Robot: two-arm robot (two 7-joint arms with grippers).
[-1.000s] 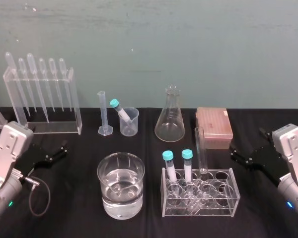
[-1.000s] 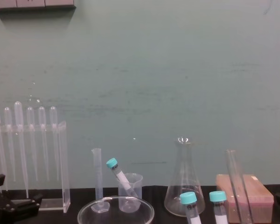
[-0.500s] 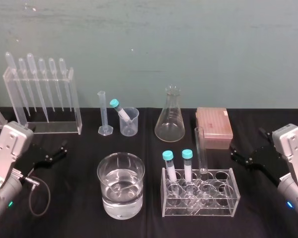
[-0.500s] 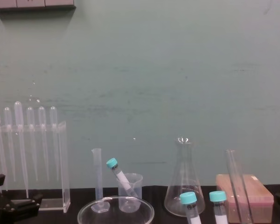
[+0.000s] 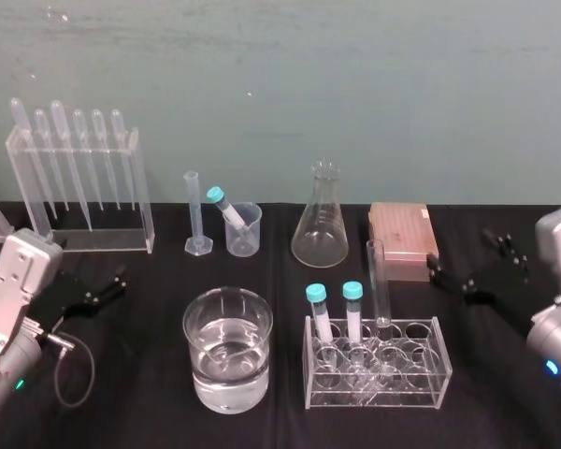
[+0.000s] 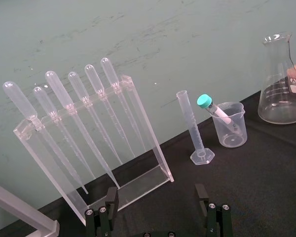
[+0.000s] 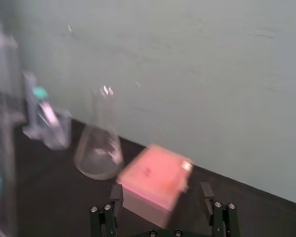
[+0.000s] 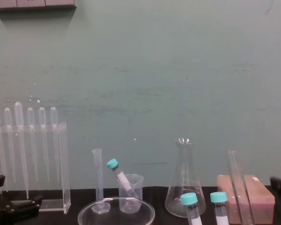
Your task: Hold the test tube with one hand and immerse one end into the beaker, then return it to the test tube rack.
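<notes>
Glass test tube [image 5: 378,281] is standing upright in the clear test tube rack [image 5: 432,383], right beside the two teal-capped tubes [image 5: 318,316], so I'd say nothing's actually done yet. Right gripper [image 5: 472,264] hovers off to the rack's right, fingers spread and empty. Left gripper [image 5: 98,285] sits parked far left, also spread with nothing in it. Grab, dip in the water-filled beaker [image 5: 227,374], return: all left to do.
</notes>
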